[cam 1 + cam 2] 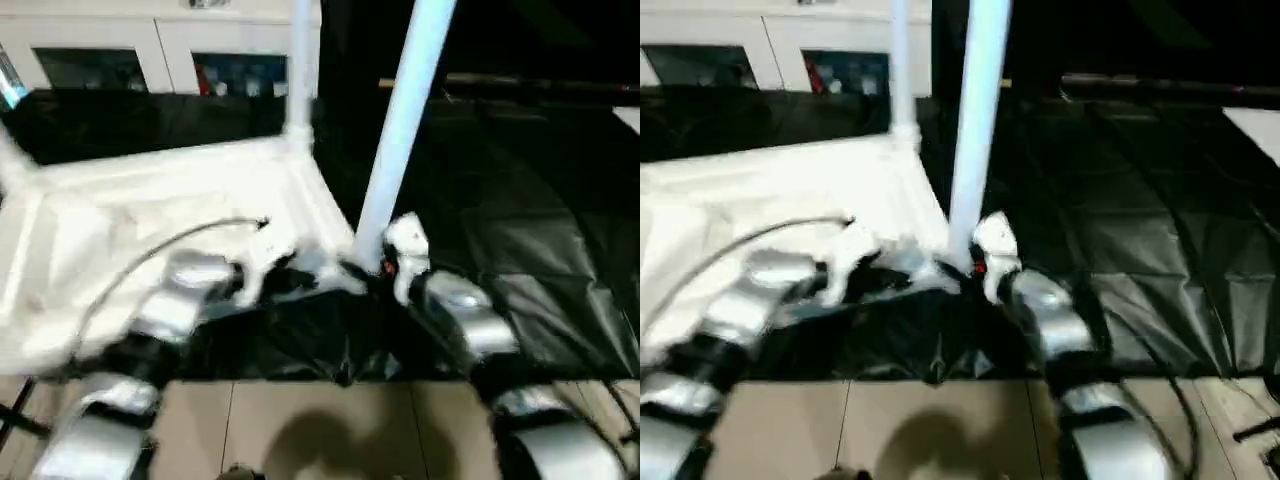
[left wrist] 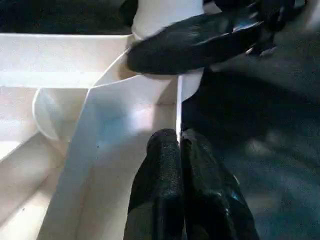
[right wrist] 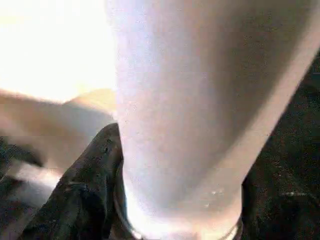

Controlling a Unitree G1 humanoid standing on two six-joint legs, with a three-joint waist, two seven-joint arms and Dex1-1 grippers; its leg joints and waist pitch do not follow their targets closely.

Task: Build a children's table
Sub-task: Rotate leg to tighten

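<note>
The children's table top [image 1: 150, 230] lies upside down on a black sheet, ribbed side up. One white leg [image 1: 300, 70] stands in its far right corner socket. A second leg [image 1: 400, 130] rises, leaning slightly, from the near right corner. My right gripper [image 1: 385, 265] is closed around the base of that leg [image 3: 190, 100], with a black finger [image 2: 200, 42] wrapped across it. My left gripper [image 2: 179, 140] is shut on the thin rim wall of the table top [image 2: 120, 125], just beside that corner.
A white cabinet with glass doors [image 1: 150, 50] stands at the back. The black sheet [image 1: 520, 230] spreads to the right of the table top. Tiled floor [image 1: 330, 430] lies at the near edge. A black cable [image 1: 150, 255] arcs over my left forearm.
</note>
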